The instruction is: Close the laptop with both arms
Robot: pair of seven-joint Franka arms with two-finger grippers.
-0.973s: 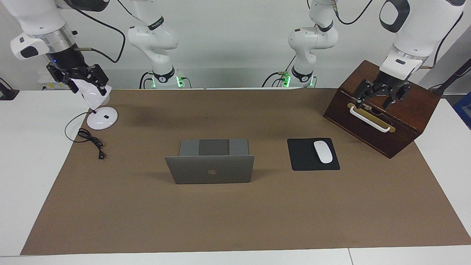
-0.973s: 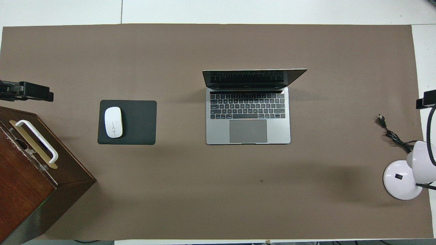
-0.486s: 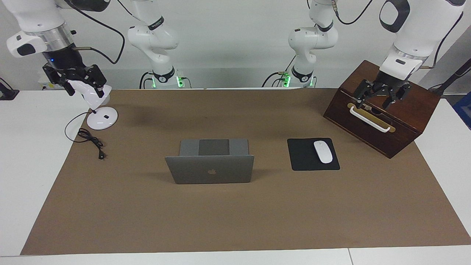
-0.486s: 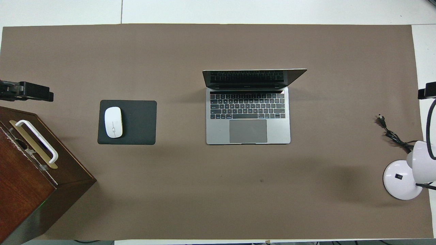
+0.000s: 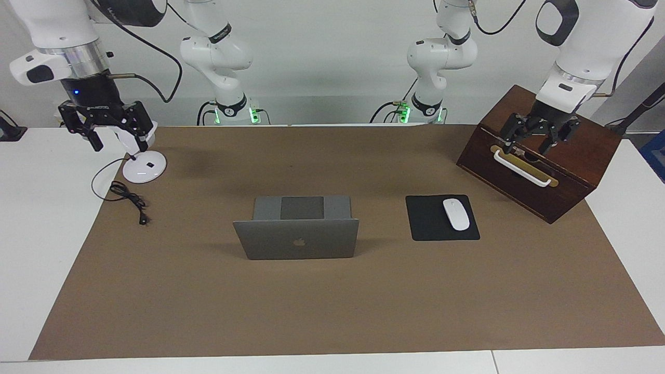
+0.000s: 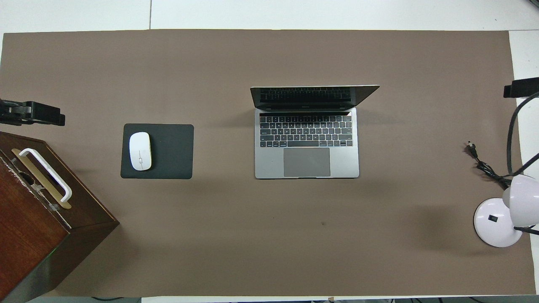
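Observation:
The silver-grey laptop (image 5: 296, 239) stands open in the middle of the brown mat, its lid with the apple logo raised. Its keyboard deck (image 6: 306, 143) faces the robots. My left gripper (image 5: 530, 144) hangs open just above the wooden box at the left arm's end of the table, with nothing between its fingers. In the overhead view only the tip of the left gripper (image 6: 33, 114) shows. My right gripper (image 5: 115, 136) hovers open beside the white lamp's head at the right arm's end, holding nothing. The right gripper (image 6: 521, 87) shows at the overhead view's edge. Both are well apart from the laptop.
A dark wooden box (image 5: 537, 156) with a white handle sits at the left arm's end. A black mousepad (image 5: 441, 218) carries a white mouse (image 5: 456, 214) between box and laptop. A white desk lamp (image 5: 144, 167) and its black cable (image 5: 129, 200) lie at the right arm's end.
My right gripper has turned and shifted a little, still close to the lamp's head. The left gripper stays over the box. The laptop has not moved.

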